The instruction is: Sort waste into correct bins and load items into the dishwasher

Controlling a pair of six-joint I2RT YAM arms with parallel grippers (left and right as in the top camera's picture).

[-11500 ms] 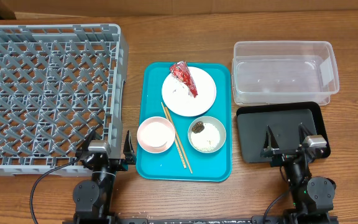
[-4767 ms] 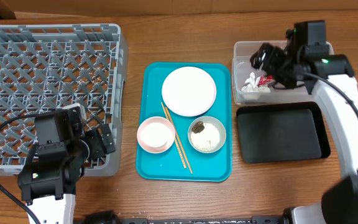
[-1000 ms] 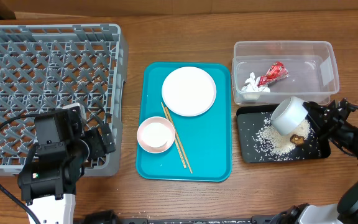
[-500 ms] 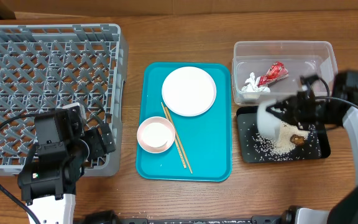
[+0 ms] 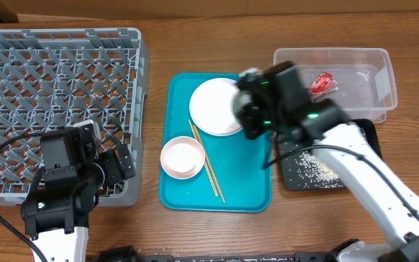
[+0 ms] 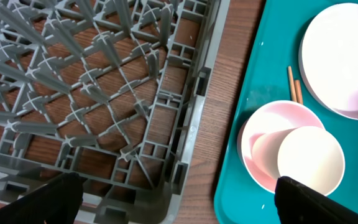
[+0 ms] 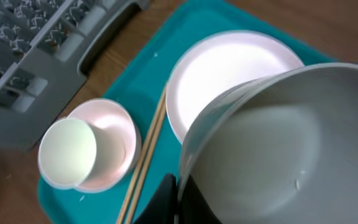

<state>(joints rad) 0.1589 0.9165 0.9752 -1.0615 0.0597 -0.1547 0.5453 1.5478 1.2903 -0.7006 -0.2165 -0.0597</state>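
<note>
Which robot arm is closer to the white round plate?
Right. The right pincer, holding a grey bowl, hangs over the right edge of the white round plate; the left pincer sits at a corner of the grey plastic dish rack.

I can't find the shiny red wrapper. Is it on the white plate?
No, the red wrapper lies in the clear tub, and the white plate looks bare.

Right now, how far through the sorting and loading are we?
Done: the red wrapper lies in the clear tub and rice in the black tray. In hand: the right gripper holds the empty grey bowl over the turquoise tray. Left: plate, pink bowl with cup inside and chopsticks sit on that tray; the rack holds nothing.
</note>
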